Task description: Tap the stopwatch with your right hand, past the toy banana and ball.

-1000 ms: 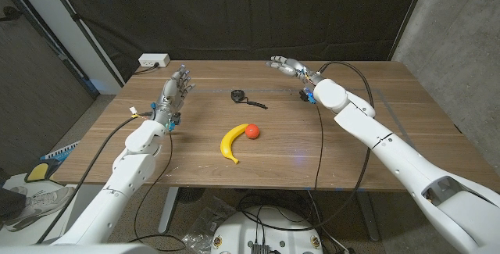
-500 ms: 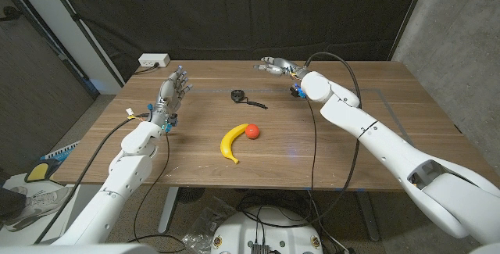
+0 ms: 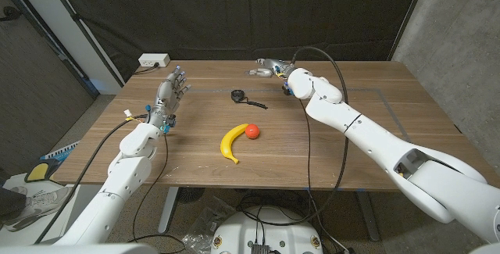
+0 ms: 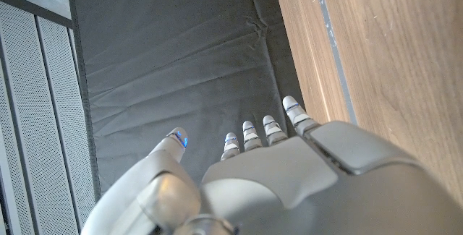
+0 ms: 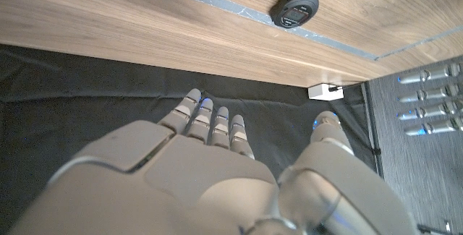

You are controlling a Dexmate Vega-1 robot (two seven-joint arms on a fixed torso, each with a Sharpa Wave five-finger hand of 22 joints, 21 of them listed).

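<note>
Black and small, the stopwatch (image 3: 237,95) lies on the wooden table (image 3: 406,121) with its cord trailing to the right, and the toy banana (image 3: 231,142) sits nearer the robot with the red ball (image 3: 251,131) touching its upper end. Over the last second the right hand (image 3: 266,67) has swung in from well to the right of the stopwatch and now hovers beyond it, near the table's far edge and slightly right of it, fingers extended and holding nothing. That puts the hand already past the banana and ball, so by my reading only a short move back toward the stopwatch and down is left before the tap. Neither toy lies on that short line; the loose cord beside the stopwatch is the one thing a fingertip might snag. Left of the stopwatch, the left hand (image 3: 171,94) has stayed raised, fingers spread and empty. A white power strip (image 3: 154,61) rests at the table's far-left corner.
</note>
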